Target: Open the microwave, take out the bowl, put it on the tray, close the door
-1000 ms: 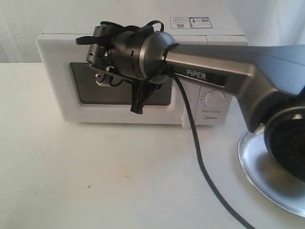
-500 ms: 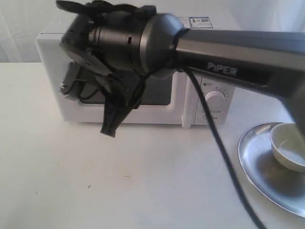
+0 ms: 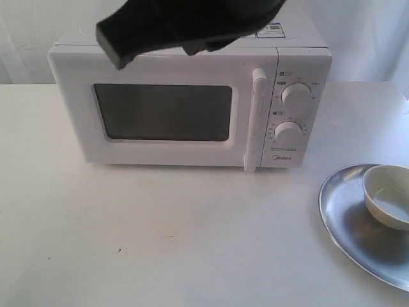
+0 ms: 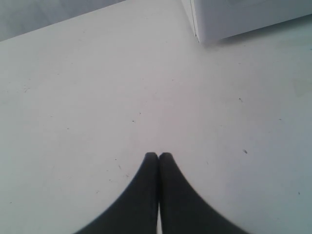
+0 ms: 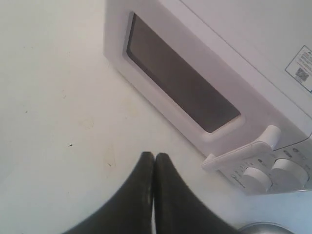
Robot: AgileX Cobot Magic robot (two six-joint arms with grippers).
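Observation:
The white microwave (image 3: pixel 172 64) stands at the back of the table with its door (image 3: pixel 163 148) shut and the bar handle (image 3: pixel 257 118) flush. At the right, the cream bowl (image 3: pixel 390 195) rests on the silver tray (image 3: pixel 348 217). My right gripper (image 3: pixel 116 51) is a dark blur high above the microwave's front; in the right wrist view it (image 5: pixel 154 156) is shut and holds nothing, looking down on the door window (image 5: pixel 180 83) and the handle (image 5: pixel 243 151). My left gripper (image 4: pixel 158 156) is shut and holds nothing over bare table near a microwave corner (image 4: pixel 243 17).
Two round dials (image 3: pixel 295 94) sit right of the door. The white table (image 3: pixel 160 230) stretches in front of the microwave. The tray's right part runs past the frame edge. A sliver of the tray (image 5: pixel 265 228) shows in the right wrist view.
The right arm has risen up and away from in front of the microwave, uncovering the shut door, the dials and the bowl on the tray.

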